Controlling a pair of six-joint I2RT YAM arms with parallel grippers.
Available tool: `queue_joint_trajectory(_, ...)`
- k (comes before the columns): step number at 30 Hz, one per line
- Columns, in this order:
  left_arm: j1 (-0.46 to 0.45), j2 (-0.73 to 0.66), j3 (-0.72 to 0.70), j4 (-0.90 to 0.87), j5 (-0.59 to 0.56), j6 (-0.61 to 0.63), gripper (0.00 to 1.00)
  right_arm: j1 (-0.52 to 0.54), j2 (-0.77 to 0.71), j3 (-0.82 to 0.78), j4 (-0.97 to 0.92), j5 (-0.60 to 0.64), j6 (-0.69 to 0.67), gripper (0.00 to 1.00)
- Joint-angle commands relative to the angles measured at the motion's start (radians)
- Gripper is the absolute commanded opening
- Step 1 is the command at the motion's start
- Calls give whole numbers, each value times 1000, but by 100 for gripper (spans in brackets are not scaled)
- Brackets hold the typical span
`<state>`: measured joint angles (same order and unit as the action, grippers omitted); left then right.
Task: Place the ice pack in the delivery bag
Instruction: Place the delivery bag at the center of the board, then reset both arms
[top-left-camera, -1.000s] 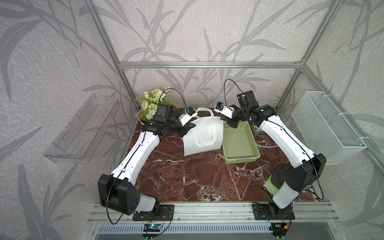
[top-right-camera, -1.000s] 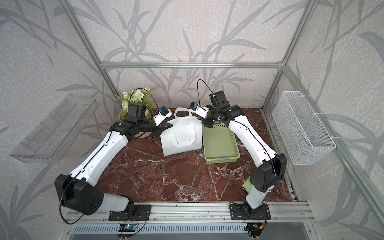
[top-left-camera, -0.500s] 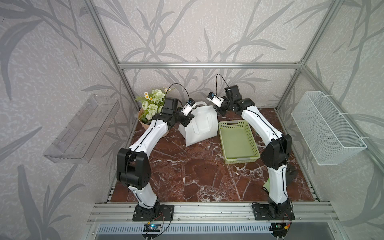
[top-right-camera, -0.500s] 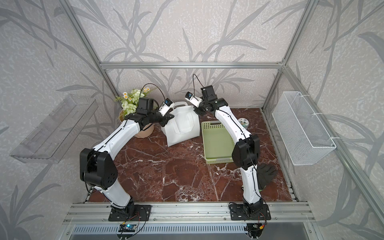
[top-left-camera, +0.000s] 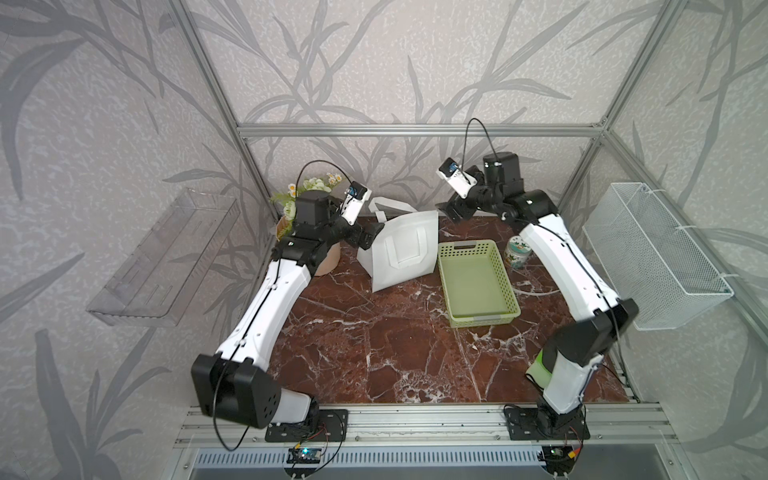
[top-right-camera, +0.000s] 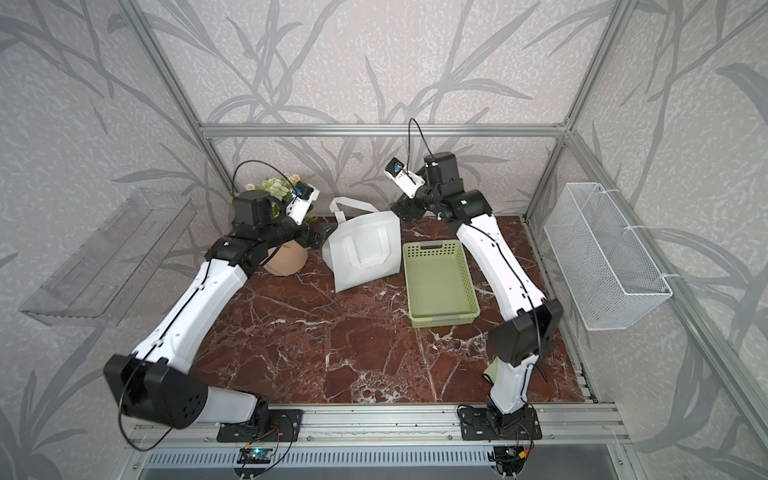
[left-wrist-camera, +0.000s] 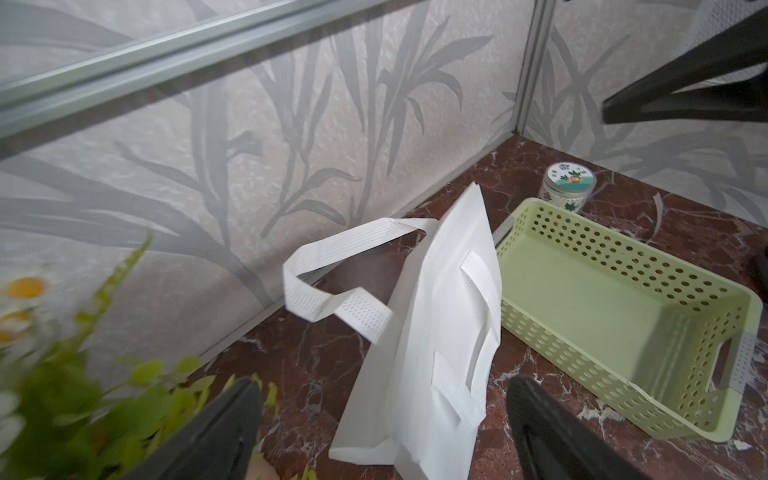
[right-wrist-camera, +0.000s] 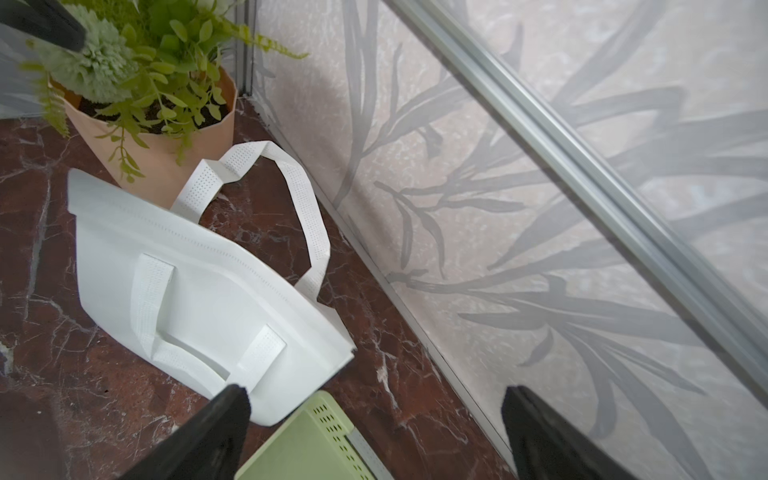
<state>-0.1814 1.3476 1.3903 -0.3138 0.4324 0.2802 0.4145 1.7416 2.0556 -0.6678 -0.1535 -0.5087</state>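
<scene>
My left gripper (left-wrist-camera: 382, 386) and right gripper (right-wrist-camera: 374, 390) both gape wide, holding nothing. The delivery bag (top-left-camera: 405, 249), white and standing upright with one loop handle raised, sits between the potted flowers (top-left-camera: 316, 249) and the green basket (top-left-camera: 476, 282).

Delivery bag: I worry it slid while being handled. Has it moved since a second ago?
Yes. The delivery bag has shifted toward the back wall; its near edge now reaches less far along the green basket.

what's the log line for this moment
left claw open | right claw open | bag unheld | basket empty | ice pack unseen
</scene>
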Motion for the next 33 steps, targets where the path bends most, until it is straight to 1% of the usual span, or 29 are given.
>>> queue_joint_trajectory(1, 8, -125, -88, -10, -146, -105, 100, -16, -177, -155, 27, 80, 87, 99)
queue_joint_trajectory(4, 9, -250, -186, -28, -278, -173, 100, -33, -353, -359, 73, 149, 144, 99)
queue_joint_trajectory(6, 9, -339, -276, -30, -379, -240, 100, -41, -466, -498, 97, 237, 190, 99)
queue_joint_trajectory(9, 10, -466, -414, -26, -488, -319, 100, -60, -612, -707, 152, 363, 291, 99)
queue_joint_trajectory(12, 10, -568, -553, -26, -622, -388, 100, -80, -728, -910, 187, 448, 396, 99)
queue_joint_trajectory(14, 9, -618, -638, -18, -700, -427, 100, -93, -785, -1029, 210, 491, 443, 99)
queue_joint_trajectory(18, 10, -661, -782, 29, -833, -458, 100, -135, -863, -1265, 320, 516, 505, 99)
queue_joint_trajectory(20, 10, -654, -821, 44, -894, -475, 100, -168, -872, -1354, 387, 493, 533, 99)
queue_joint_trajectory(24, 16, -611, -882, 111, -939, -473, 100, -247, -816, -1503, 590, 442, 576, 99)
queue_joint_trajectory(29, 69, -509, -914, 192, -934, -491, 100, -327, -652, -1581, 846, 385, 594, 99)
queue_joint_trajectory(33, 107, -448, -920, 238, -917, -490, 100, -349, -498, -1606, 1053, 355, 568, 99)
